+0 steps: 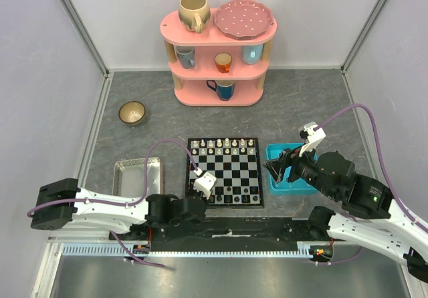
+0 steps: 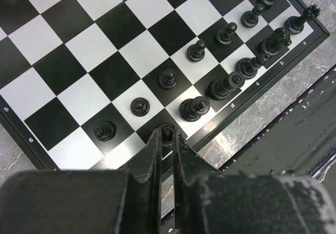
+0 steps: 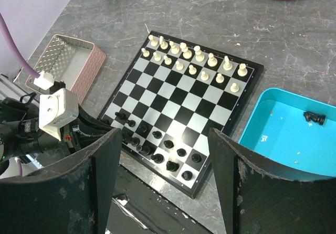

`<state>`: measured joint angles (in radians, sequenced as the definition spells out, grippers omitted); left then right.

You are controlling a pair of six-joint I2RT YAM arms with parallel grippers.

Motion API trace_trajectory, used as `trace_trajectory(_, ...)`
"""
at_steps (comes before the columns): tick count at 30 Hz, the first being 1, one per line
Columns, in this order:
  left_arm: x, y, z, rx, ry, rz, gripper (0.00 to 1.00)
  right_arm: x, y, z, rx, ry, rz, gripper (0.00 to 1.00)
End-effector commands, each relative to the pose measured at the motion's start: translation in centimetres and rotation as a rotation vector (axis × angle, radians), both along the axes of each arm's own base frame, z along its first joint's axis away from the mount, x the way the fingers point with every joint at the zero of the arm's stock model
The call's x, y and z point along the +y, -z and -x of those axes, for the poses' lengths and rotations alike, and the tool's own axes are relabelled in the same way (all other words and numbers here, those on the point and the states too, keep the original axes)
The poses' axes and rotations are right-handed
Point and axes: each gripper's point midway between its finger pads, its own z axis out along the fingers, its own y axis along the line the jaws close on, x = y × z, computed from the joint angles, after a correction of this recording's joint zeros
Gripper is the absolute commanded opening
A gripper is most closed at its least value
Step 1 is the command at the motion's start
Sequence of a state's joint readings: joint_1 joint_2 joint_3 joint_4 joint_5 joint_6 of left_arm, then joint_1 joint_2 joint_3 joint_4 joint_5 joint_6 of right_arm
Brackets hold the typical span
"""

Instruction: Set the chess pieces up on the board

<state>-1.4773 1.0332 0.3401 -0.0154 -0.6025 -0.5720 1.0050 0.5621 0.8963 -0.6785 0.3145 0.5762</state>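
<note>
The board lies in front of the arm bases, and in the left wrist view the board fills much of the frame. Cream-white chess pieces stand in two rows along its far side. Black pieces stand in two rows along the near side. My left gripper sits at the near left of the board, shut on a black piece standing on an edge square. My right gripper hovers open and holds nothing. One black piece lies in the blue tray.
A pink-rimmed grey tray sits left of the board, and the blue tray sits right of it. A small bowl stands at the back left. A pink shelf with cups and a plate stands at the back.
</note>
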Motion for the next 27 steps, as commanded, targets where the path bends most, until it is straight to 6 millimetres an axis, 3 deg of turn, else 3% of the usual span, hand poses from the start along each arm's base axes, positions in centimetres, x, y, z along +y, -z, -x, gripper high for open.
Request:
trace_trajectory(1, 0.67, 0.32, -0.34, -0.007, -0.043, -0.011, 0.02, -0.15, 0.18, -0.09, -0.002, 0.008, 0.006, 0.75)
trace_trajectory(10, 0.77, 0.40, -0.34, -0.008, -0.044, -0.015, 0.05, -0.12, 0.21, -0.10, -0.001, 0.009, 0.005, 0.75)
trace_trajectory(17, 0.89, 0.38, -0.46, -0.012, -0.050, -0.015, 0.19, -0.09, 0.25, -0.10, 0.000, 0.007, 0.007, 0.75)
trace_trajectory(27, 0.82, 0.28, -0.43, -0.012, -0.049, -0.012, 0.21, 0.08, 0.32, -0.16, 0.000, 0.003, 0.012, 0.75)
